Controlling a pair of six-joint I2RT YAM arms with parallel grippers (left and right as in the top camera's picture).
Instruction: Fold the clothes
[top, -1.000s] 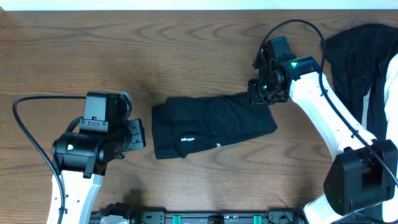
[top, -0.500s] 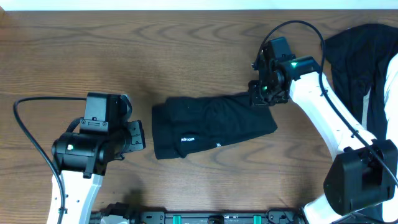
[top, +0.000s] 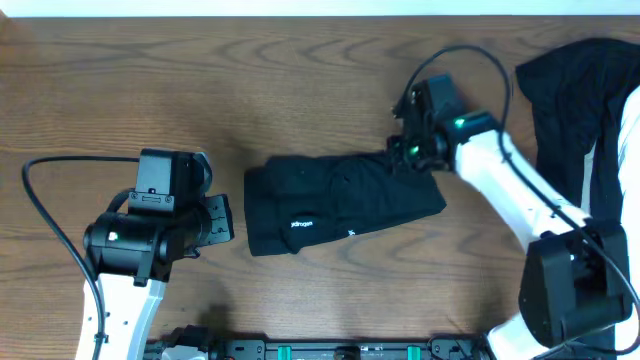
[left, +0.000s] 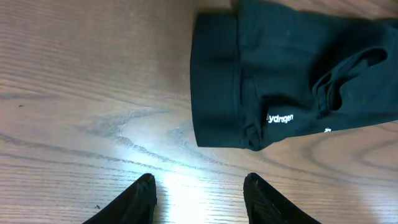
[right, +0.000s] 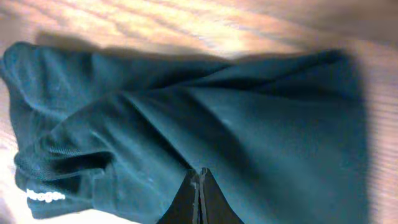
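Black clothes (top: 340, 200) below right end effector (top: 402, 158), now slightly farther left

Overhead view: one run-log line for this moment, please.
clothes: partly folded, flat | left claw: open, empty, off clothes' left edge | right claw: shut, empty, above clothes' right part

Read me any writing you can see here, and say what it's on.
"ydrogen": white lettering on the folded black garment, near one edge.
Small white mark beside it: too small to read.
Nothing else carries readable text.
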